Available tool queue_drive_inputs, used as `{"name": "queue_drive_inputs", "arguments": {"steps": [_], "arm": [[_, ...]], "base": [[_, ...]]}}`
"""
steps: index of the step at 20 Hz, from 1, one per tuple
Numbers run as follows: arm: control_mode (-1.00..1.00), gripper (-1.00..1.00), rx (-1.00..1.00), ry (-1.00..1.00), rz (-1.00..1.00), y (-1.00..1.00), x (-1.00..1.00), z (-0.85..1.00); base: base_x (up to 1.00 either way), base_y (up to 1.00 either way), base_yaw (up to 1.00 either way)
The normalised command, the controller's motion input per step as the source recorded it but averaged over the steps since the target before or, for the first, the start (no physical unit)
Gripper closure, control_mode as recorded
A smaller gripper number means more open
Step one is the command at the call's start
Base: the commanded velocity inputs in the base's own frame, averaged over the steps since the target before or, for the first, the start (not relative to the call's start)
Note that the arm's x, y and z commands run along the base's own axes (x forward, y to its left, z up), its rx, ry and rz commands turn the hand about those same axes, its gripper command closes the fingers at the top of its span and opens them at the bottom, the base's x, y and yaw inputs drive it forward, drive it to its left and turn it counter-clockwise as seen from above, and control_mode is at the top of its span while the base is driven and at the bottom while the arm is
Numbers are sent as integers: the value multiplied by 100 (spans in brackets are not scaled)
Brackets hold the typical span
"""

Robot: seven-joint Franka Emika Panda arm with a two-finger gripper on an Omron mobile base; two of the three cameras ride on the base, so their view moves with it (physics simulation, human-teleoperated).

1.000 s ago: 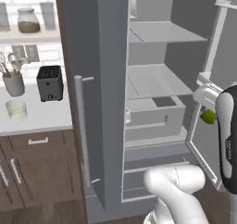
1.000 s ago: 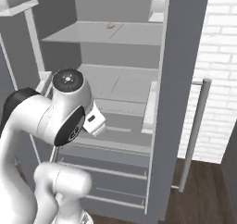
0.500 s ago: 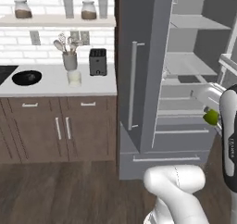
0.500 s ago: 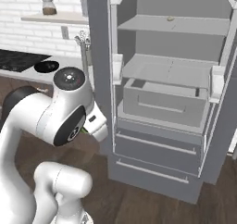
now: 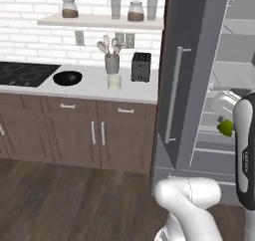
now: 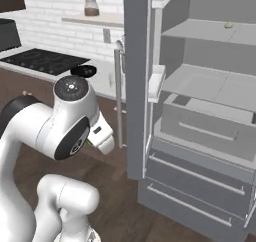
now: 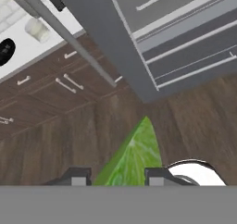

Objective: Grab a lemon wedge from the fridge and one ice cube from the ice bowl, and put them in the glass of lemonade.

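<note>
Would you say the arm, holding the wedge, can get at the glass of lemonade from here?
Probably not yet. The end effector, shut on the wedge, hangs by the fridge, well short of the glass on the counter.

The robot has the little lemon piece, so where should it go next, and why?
Probably swing left toward the counter and carry the lemon wedge over to the glass of lemonade. The gripper is shut on the wedge outside the open fridge, and the glass stands beside the utensil cup, right of the ice bowl.
</note>
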Motion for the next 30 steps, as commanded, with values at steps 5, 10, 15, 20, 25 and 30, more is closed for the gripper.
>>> {"name": "queue_drive_inputs", "arguments": {"steps": [5,10,15,20,25,30], "arm": [[100,100,0,0,0,0,0,0],[100,100,0,0,0,0,0,0],[100,100,0,0,0,0,0,0],[100,100,0,0,0,0,0,0],[100,100,0,0,0,0,0,0],[100,100,0,0,0,0,0,0]], "base": [[97,100,29],[100,100,29],[100,66,11],[100,42,-10],[100,73,-12],[100,86,-24]]}}
